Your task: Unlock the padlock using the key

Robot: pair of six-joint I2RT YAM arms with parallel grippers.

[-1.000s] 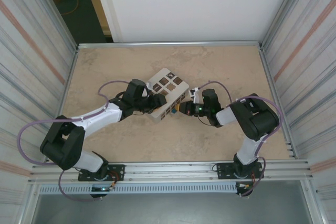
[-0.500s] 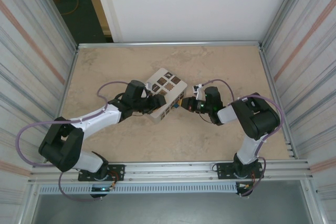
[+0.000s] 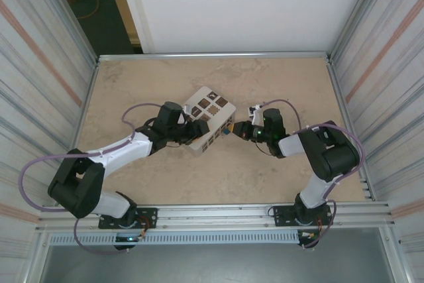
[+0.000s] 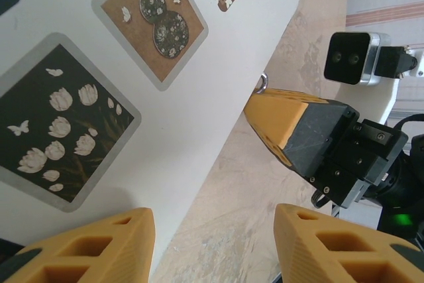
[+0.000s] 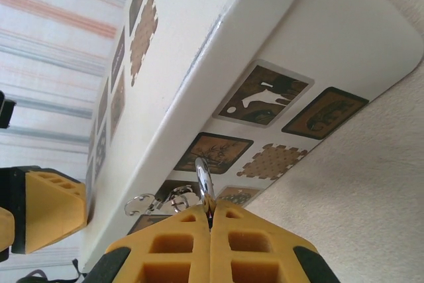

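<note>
the right gripper, pressed together on the padlock's metal shackle, has swung round to face the white box that the half-spread left gripper braces, with the padlock's blue body showing at its tips.

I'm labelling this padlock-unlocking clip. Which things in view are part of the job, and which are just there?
In the job:
- padlock, pinched in the shut right claw
- patterned white box, which that claw points at
- left claw, jaws apart, against the box

Just there:
- table
- purple cables
</note>
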